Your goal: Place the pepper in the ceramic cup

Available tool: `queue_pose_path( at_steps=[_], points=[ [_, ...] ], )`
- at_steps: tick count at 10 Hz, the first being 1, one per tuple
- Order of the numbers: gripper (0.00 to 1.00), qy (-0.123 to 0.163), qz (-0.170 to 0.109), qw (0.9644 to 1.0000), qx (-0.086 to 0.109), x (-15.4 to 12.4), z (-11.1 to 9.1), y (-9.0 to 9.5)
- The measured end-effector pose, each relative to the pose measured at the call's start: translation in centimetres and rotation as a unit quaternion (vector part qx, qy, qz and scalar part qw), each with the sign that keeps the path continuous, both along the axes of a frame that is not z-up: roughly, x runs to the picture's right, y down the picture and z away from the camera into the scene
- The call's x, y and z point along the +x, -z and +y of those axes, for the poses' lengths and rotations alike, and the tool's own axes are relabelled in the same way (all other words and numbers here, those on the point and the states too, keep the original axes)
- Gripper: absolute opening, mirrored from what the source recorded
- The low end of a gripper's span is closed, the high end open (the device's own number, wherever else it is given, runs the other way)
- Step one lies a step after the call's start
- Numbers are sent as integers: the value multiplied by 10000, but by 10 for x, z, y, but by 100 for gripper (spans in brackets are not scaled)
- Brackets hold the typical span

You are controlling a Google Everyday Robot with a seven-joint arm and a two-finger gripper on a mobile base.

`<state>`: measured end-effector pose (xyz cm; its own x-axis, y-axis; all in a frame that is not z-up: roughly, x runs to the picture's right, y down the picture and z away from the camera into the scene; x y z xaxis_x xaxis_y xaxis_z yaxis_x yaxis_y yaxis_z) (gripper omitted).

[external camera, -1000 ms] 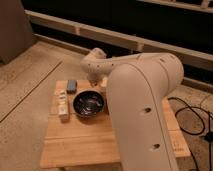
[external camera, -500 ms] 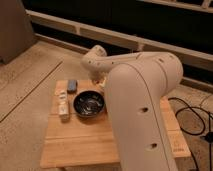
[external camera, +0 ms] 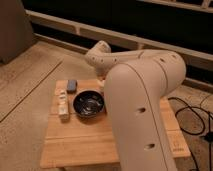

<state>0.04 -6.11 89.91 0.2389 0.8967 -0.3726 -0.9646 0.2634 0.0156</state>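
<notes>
Neither the pepper nor the ceramic cup shows; both are hidden or out of view. My wide white arm (external camera: 140, 105) covers the right half of the wooden table (external camera: 80, 140). The arm's wrist bends down at the table's far side, and the gripper (external camera: 102, 84) hangs there just behind the right rim of a round dark bowl (external camera: 89, 104), mostly hidden by the arm.
A small grey-blue block (external camera: 72, 85) lies at the table's far left. A pale slender object (external camera: 62, 105) lies left of the bowl. Black cables (external camera: 192, 115) trail on the floor to the right. A low wall runs behind the table.
</notes>
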Motion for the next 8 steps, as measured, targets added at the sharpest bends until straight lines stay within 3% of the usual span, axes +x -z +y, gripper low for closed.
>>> queue_pose_path(
  at_steps=[4, 8],
  points=[
    [0, -134, 156, 9995, -248, 10, 13, -18],
    [0, -172, 139, 9991, -371, 5, 21, -27]
  ],
)
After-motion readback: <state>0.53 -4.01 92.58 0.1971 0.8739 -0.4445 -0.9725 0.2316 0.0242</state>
